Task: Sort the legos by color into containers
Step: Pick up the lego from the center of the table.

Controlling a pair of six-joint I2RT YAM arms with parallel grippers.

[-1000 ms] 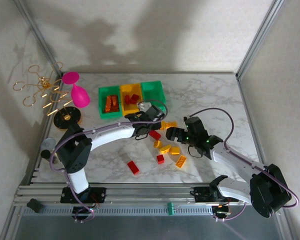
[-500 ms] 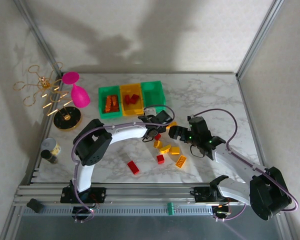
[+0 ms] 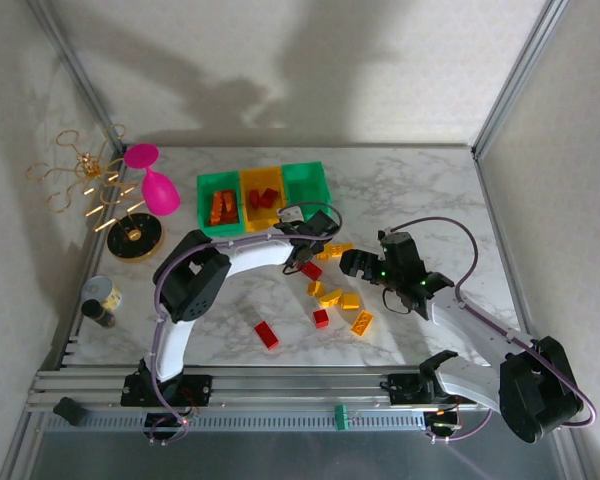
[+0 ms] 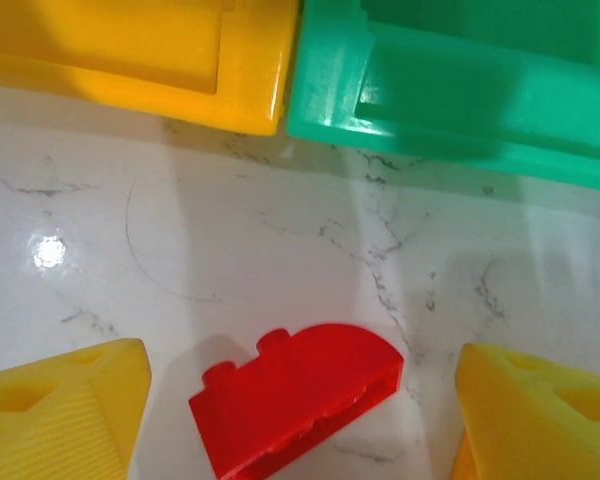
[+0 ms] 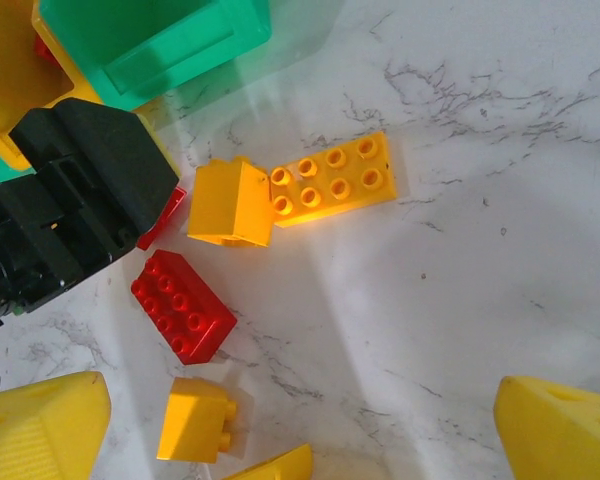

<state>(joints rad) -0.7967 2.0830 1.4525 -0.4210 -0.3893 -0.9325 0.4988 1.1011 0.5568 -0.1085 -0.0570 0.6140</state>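
2 arms (image 3: pixel 250 255) bend inward over the table (image 3: pixel 420 200). Left gripper (image 4: pixel 300 415) points down, fingers spread either side of a red arched brick (image 4: pixel 280 400) lying near the yellow bin (image 4: pixel 130 55) and green bin (image 4: pixel 450 85). Right gripper (image 5: pixel 300 430) hangs wide open above scattered legos (image 5: pixel 330 180).

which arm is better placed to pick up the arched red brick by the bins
Left. Its open gripper straddles the arched red brick, one finger on each side, just short of the yellow bin and green bin. The right gripper, also open, has yellow bricks between its fingers.
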